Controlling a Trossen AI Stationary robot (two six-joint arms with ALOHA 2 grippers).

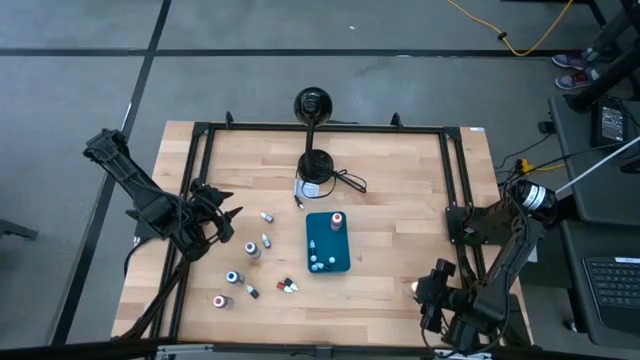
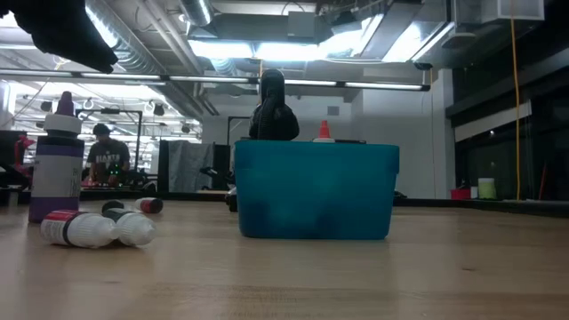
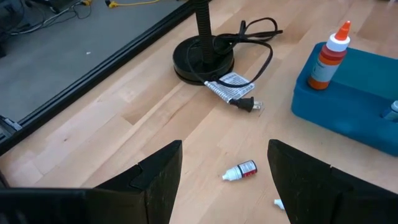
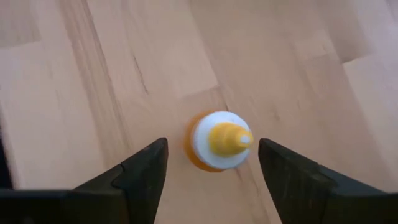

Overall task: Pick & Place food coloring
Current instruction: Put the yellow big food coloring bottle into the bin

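Note:
Several tiny food coloring bottles lie scattered on the wooden table [image 1: 400,190] left of the teal tray [image 1: 328,250]. One with a red label [image 3: 239,172] lies just ahead of my open left gripper [image 3: 225,146], which hovers near the table's left side [image 1: 228,222]. An orange-capped bottle [image 3: 329,56] stands upright in the tray, and a few more bottles [image 1: 318,263] sit at its near end. My open right gripper [image 4: 211,142] points down near the table's near right corner [image 1: 425,290]. Its fingers stand either side of an upright orange bottle with a yellow tip [image 4: 219,140] without touching it.
A black round stand base [image 3: 204,56] with its cord and plug [image 3: 245,104] sits at the table's far middle. A black frame rail [image 1: 320,127] rims the table. In the low view a purple bottle [image 2: 55,164] stands upright at left beside lying bottles [image 2: 80,228].

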